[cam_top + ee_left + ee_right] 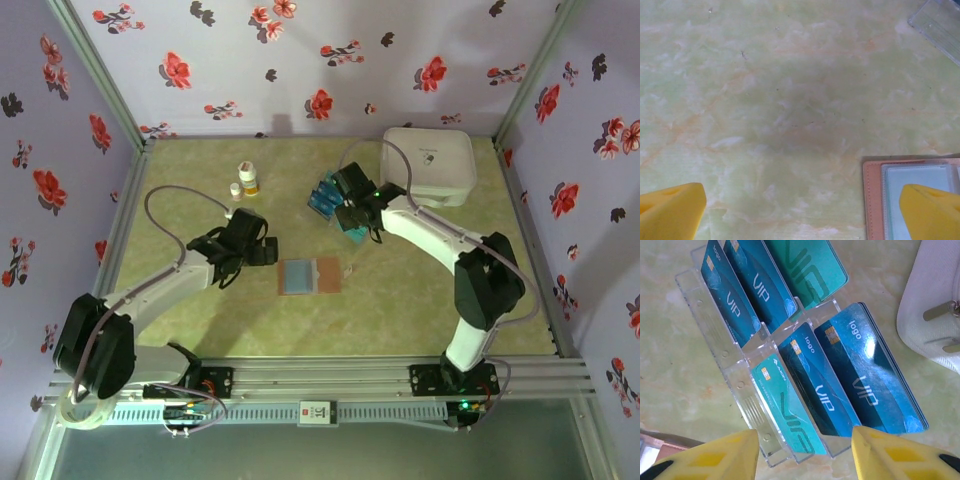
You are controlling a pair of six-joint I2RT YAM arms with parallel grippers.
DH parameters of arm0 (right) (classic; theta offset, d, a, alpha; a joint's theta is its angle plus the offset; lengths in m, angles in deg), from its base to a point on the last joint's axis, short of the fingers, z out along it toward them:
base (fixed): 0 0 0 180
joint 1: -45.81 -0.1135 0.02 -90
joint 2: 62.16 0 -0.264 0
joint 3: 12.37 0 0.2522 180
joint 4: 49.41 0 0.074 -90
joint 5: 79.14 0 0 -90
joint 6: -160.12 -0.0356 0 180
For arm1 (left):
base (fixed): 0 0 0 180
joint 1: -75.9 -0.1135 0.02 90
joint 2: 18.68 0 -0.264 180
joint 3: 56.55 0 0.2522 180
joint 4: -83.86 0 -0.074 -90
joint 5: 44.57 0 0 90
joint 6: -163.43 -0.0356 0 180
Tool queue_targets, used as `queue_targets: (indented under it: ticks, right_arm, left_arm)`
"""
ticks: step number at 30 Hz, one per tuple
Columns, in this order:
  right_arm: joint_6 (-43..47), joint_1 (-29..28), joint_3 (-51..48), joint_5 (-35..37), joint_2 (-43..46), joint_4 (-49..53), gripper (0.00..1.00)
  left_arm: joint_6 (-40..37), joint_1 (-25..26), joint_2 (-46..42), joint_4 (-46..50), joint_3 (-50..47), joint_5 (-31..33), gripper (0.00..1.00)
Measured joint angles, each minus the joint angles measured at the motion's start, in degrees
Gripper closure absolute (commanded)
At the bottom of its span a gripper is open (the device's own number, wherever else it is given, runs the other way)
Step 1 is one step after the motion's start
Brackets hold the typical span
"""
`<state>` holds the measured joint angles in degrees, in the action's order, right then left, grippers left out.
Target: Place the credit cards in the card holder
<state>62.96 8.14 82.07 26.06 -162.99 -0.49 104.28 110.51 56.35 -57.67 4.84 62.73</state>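
The holder (310, 276) is lying open and flat on the tabletop (200, 320), near the middle and toward the near edge. Its clear pockets are facing up so a card can slide in. One pale blue card (917, 185) is already sitting in its left pocket.

The other cards (815, 385) are standing in a clear rack (747, 405) farther back and a little right, just left of the white case (430, 165). The rack is keeping them tilted in two rows with their top edges free, which is leaving each one open to a pinch.

The right arm (420, 225) is reaching over that rack. The right jaws are standing about half spread, their yellow fingers (715, 455) pointing at the rack's front row where a teal card (785, 410) is leaning. Nothing is showing pinched between them, so this is looking like the approach to a pick.

The left arm (170, 280) is waiting just left of the holder. The left jaws are hanging wide over bare tabletop, one finger (932, 210) reaching over the holder's left edge. They are probably placed there to pin the holder down while a card is going in.

Two small bottles (246, 180) are standing toward the back, a little left of centre, behind the left gripper.
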Motion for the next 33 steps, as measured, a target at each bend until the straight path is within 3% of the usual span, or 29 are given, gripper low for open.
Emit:
queue_targets:
  ticks: [28, 33]
  right_arm:
    - [2.32, 0.20, 2.69, 1.05, -9.22, 2.45, 0.51]
    - [2.25, 0.20, 3.21, -0.24, -9.38, 2.47, 0.58]
  left_arm:
    - [0.00, -1.22, -0.04, -0.24, -0.94, -2.27, 0.00]
    - [0.02, -1.27, -0.04, -0.26, -1.01, -2.36, 0.00]
